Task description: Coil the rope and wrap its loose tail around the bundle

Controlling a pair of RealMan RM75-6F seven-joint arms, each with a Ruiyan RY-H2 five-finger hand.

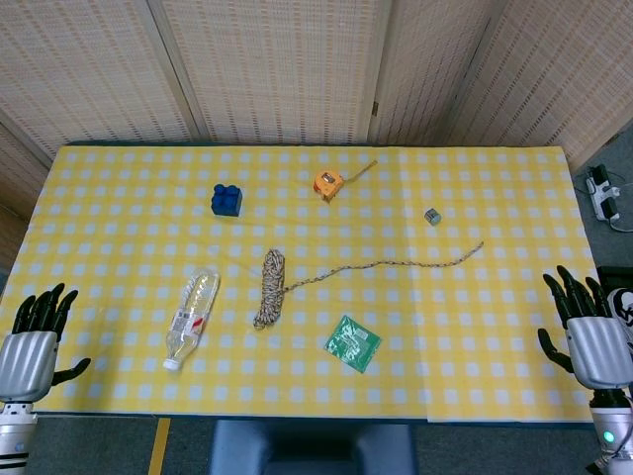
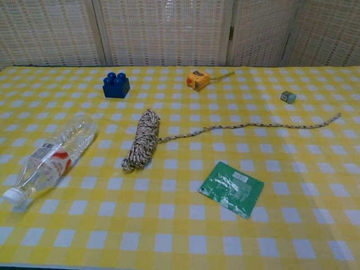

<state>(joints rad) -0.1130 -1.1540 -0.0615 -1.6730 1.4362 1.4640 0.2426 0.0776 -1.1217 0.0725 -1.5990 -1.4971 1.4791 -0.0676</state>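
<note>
A speckled rope bundle [image 1: 269, 287] lies coiled lengthwise near the table's middle, also seen in the chest view as the rope bundle [image 2: 142, 140]. Its loose tail [image 1: 396, 264] runs right across the cloth, ending near the right side; the same loose tail [image 2: 253, 126] shows in the chest view. My left hand [image 1: 35, 336] hovers above the near left table edge, fingers apart, holding nothing. My right hand [image 1: 588, 332] hovers above the near right edge, fingers spread, empty. Both hands are far from the rope and do not show in the chest view.
A clear plastic bottle [image 1: 192, 317] lies left of the bundle. A green packet [image 1: 353, 342] lies in front of the tail. A blue brick [image 1: 226, 200], an orange tape measure [image 1: 329, 184] and a small grey cube [image 1: 433, 216] sit farther back on the yellow checked tablecloth [image 1: 475, 327].
</note>
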